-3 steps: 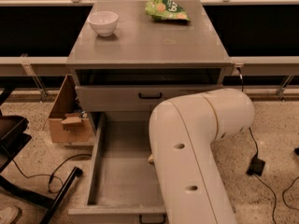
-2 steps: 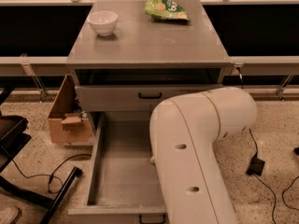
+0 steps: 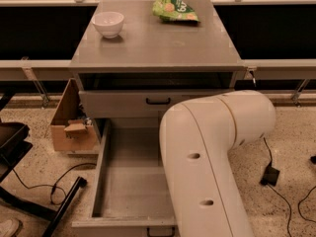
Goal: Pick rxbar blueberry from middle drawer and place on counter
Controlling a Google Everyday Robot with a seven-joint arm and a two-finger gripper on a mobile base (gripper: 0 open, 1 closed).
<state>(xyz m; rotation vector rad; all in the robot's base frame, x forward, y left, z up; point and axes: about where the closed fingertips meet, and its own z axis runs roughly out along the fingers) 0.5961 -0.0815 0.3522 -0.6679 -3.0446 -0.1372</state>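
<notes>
Cream-white casing of the arm (image 3: 212,162) filled the lower right of the view, bending from an elbow at the right down over the open drawer (image 3: 101,181). The gripper was hidden behind that arm, somewhere over the drawer's right half, so its state could not be told. The bar was not in sight either; where it lay relative to the gripper could not be told.

The drawer stood pulled far out from the cabinet, its left wall and front lip in plain view, with a small black handle (image 3: 160,230) at the bottom edge of the view. The left part of its grey floor lay uncovered by the arm. Above it, 1 closed drawer front (image 3: 118,102) carried its own black handle (image 3: 158,101).

The counter (image 3: 158,46) held 2 things, both near its back edge: a white bowl (image 3: 108,23) at the back left and a green bag (image 3: 175,9) at the back right, well apart. The bag bore white print, too small to read. The counter's middle and front were bare grey.

Left of the drawer, just beside its wall, sat an open cardboard box (image 3: 69,125). A black frame (image 3: 34,206) and a cable (image 3: 54,186) lay on the speckled floor (image 3: 291,147) further left, and another cable with a black plug (image 3: 270,174) ran to the right of the arm.
</notes>
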